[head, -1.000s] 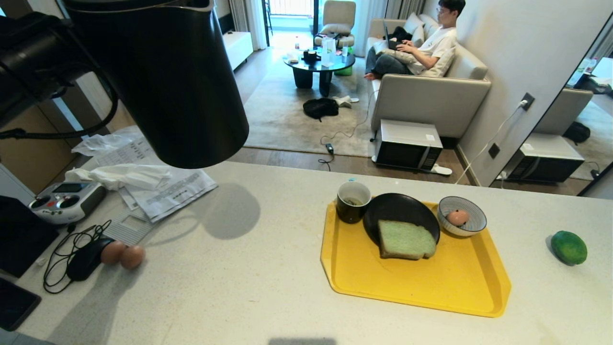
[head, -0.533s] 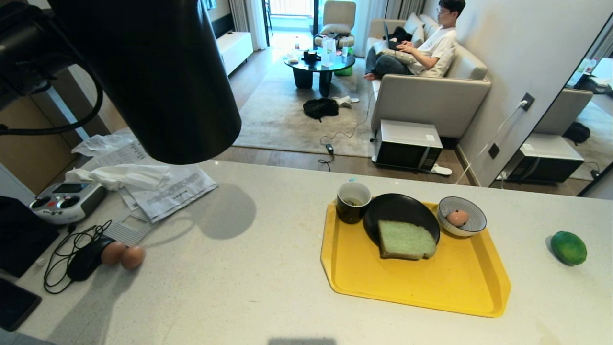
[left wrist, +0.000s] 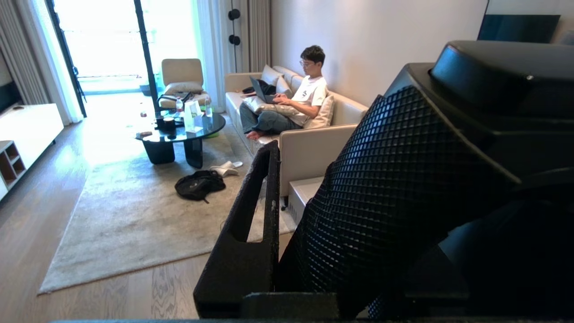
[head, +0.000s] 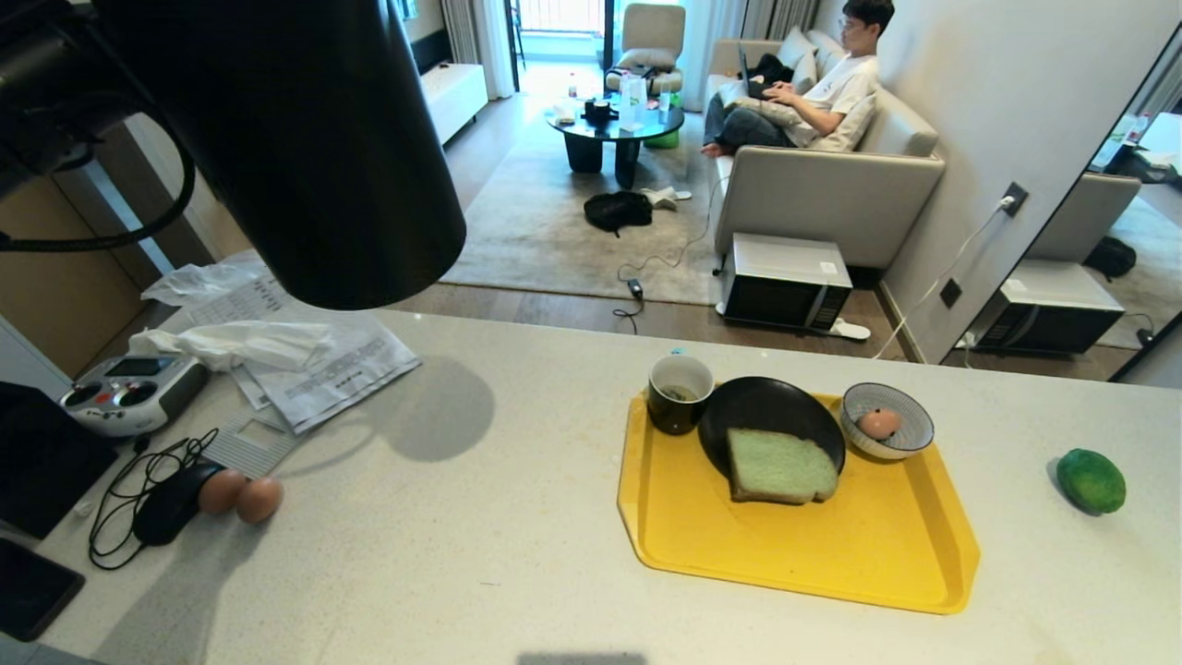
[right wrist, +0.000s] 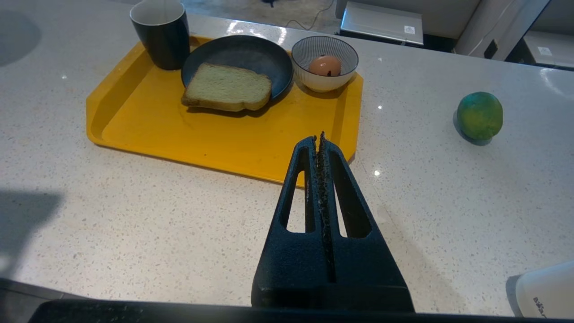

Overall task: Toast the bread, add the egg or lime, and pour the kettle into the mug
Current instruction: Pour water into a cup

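No legible text. Printed lines on the papers [head: 314, 365] on the surface [head: 480, 554] cannot be read. Lettering on the white object [right wrist: 545, 294] is cut off and unreadable.

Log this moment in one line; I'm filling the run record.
left gripper: holds kettle above counter | mug: on tray, unfilled | right gripper: shut, idle

I see the kettle [head: 295, 148] raised high at my left, clear of the counter [head: 480, 573]; the mug [head: 680, 393], the bread [head: 781, 466] (on a black plate [head: 766, 411]) and the egg [head: 878, 424] share the yellow tray [head: 831, 554].
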`<state>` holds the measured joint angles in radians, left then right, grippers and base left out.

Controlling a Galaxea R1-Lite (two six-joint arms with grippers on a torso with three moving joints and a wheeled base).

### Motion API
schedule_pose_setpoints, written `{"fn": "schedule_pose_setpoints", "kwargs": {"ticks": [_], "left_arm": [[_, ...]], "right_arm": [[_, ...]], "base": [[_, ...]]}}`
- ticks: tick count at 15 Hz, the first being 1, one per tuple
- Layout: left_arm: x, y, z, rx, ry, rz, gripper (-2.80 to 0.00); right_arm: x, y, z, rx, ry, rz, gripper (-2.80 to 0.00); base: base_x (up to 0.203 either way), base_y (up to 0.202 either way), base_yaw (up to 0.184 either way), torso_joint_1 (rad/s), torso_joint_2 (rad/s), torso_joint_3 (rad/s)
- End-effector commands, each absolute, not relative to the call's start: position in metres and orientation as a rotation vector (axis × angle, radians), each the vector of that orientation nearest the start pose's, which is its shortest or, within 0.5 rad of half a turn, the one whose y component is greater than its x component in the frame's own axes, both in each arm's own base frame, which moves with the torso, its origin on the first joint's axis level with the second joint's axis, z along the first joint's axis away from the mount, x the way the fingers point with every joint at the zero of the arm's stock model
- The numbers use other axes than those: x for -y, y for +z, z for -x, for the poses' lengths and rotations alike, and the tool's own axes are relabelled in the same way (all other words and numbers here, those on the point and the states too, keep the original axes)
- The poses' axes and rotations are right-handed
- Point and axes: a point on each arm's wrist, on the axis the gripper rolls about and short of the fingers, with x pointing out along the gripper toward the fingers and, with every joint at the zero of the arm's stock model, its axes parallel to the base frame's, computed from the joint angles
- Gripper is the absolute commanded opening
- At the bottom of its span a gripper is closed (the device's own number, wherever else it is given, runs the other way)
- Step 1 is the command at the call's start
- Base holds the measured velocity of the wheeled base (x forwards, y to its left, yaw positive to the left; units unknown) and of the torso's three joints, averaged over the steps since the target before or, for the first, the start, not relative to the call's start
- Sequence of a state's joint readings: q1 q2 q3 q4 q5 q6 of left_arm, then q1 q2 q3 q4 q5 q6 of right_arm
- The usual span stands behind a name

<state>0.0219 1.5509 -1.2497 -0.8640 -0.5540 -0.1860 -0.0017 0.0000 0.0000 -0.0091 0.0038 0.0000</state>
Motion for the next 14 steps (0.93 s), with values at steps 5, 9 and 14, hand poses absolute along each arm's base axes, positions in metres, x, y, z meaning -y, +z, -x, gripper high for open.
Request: {"fn": "schedule_pose_setpoints", "kwargs": {"ticks": [5, 9, 14], "left_arm": [[0.0058, 0.3756, -0.265, 0.506, -0.568, 0.012, -2.8], [0.0062, 0.3752, -0.2656, 0.505, -0.569, 0.013, -2.8], [0.0058, 0.3757, -0.265, 0.507, -0.568, 0.012, -2.8]], "right_arm": [[-0.0001, 0.076, 0.0226, 0.007, 0.003, 0.0, -2.8], [-0.0001, 0.076, 0.0227, 0.008, 0.002, -0.002, -2.8], [0.0, 0.076, 0.0227, 0.008, -0.005, -0.003, -2.8]], "base": [[0.0, 0.0, 0.0, 0.066, -0.12, -0.055], [0.0, 0.0, 0.0, 0.06, -0.11, -0.051], [0.0, 0.0, 0.0, 0.061, -0.12, -0.054]]}}
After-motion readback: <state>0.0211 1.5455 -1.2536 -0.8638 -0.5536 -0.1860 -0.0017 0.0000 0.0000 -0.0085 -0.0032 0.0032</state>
